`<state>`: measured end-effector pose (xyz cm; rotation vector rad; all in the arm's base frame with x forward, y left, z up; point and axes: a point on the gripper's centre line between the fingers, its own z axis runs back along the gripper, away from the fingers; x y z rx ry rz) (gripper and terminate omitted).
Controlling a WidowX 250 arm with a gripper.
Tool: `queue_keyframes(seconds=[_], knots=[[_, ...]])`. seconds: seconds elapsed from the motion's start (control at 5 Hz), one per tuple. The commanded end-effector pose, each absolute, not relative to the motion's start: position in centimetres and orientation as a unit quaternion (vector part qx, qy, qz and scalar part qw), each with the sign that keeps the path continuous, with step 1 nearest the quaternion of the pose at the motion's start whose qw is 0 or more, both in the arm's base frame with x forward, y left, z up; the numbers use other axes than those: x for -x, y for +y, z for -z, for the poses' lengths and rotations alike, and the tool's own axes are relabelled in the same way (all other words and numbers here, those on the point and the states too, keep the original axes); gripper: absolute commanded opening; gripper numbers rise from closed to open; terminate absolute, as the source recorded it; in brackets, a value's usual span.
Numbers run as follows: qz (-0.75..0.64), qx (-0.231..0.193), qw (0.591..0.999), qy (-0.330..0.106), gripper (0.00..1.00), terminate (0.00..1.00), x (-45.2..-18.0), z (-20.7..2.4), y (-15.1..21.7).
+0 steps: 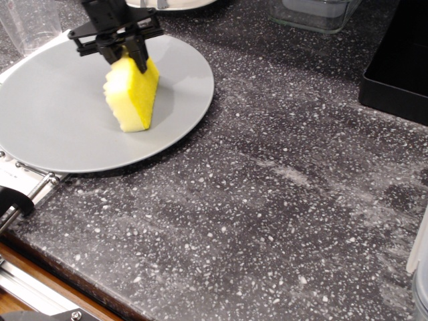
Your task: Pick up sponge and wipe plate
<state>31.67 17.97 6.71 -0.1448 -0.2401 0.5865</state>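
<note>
Fingers (130, 57) clamped on the top edge of the sponge (132, 95), which hangs on edge over the right half of the plate (53, 114) at upper left; sponge looks light, soft, squashy, so pinch the short sides.

Sponge (132, 95) sits upper left of the frame: bright yellow foam block, standing on end and tilted, its wavy scalloped edge facing left. Its top is pinched in the black claw (124, 55), and its lower corner looks to touch the plate (53, 120). The plate is big, round, flat and matte grey, lying on the dark speckled tabletop (281, 194), cut off by the left edge of the frame.
</note>
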Motion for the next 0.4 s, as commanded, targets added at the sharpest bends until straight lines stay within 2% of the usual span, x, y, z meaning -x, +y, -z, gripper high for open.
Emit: queue_keyframes(seconds=[0.0, 0.2], knots=[[-0.283, 0.05, 0.947, -0.142, 0.0, 0.0, -28.6, -8.6, 24.6], [-0.264, 0.051, 0.951, -0.153, 0.0, 0.0, -26.6, -8.8, 26.5]])
